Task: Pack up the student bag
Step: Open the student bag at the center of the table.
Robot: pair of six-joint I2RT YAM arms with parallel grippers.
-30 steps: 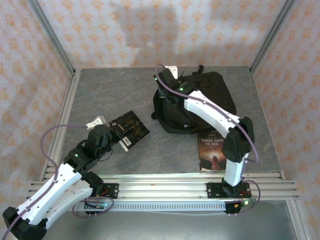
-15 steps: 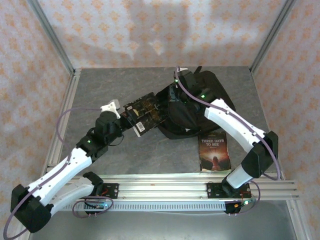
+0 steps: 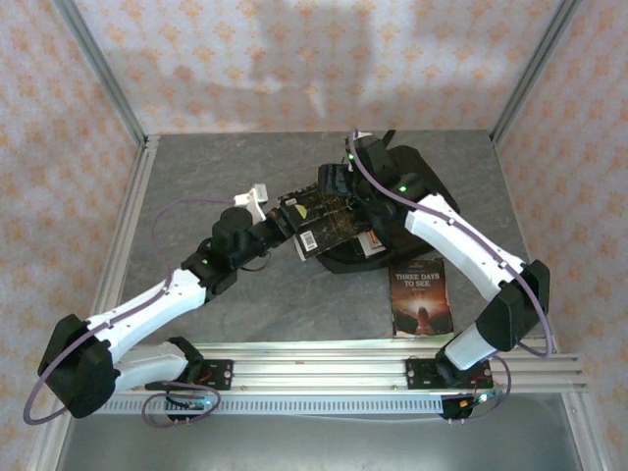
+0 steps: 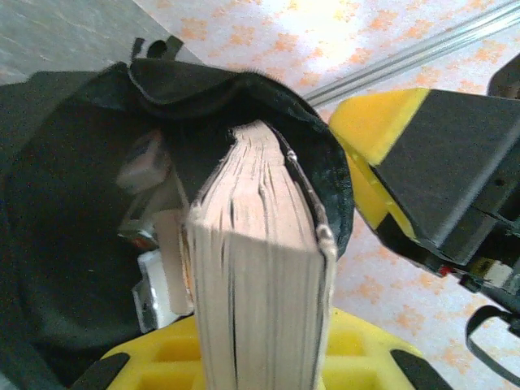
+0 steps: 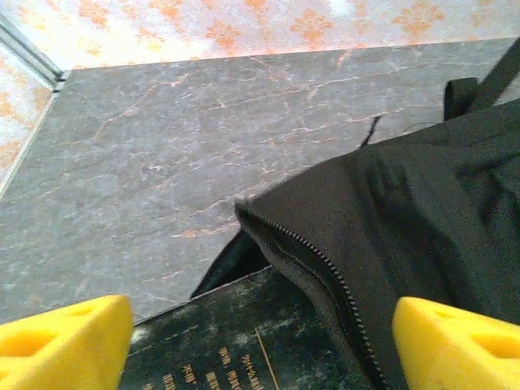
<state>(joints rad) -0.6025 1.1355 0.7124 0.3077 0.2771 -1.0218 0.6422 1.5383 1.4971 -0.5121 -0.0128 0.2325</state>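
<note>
The bag lies on the far part of the surface, a little right of the middle, with its mouth turned to the left. The left arm reaches across to it. The left jaws are clenched on a dark book, gripped by its left end so that the free end goes first. In the left wrist view the page edge of the book points into the mouth and the black rim arches over it. We judge that the book is at the entrance and not yet fully inside. The right arm bends over the bag from the right. The right jaws are spread wide and grasp nothing. The zip edge runs between them, and the book's cover shows below it. We think they are there to hold the rim up, so that the soft fabric does not fall in front of the book, but we cannot tell if a finger really touches it. A second book lies flat on the surface, just near of the bag, so more packing remains.
</note>
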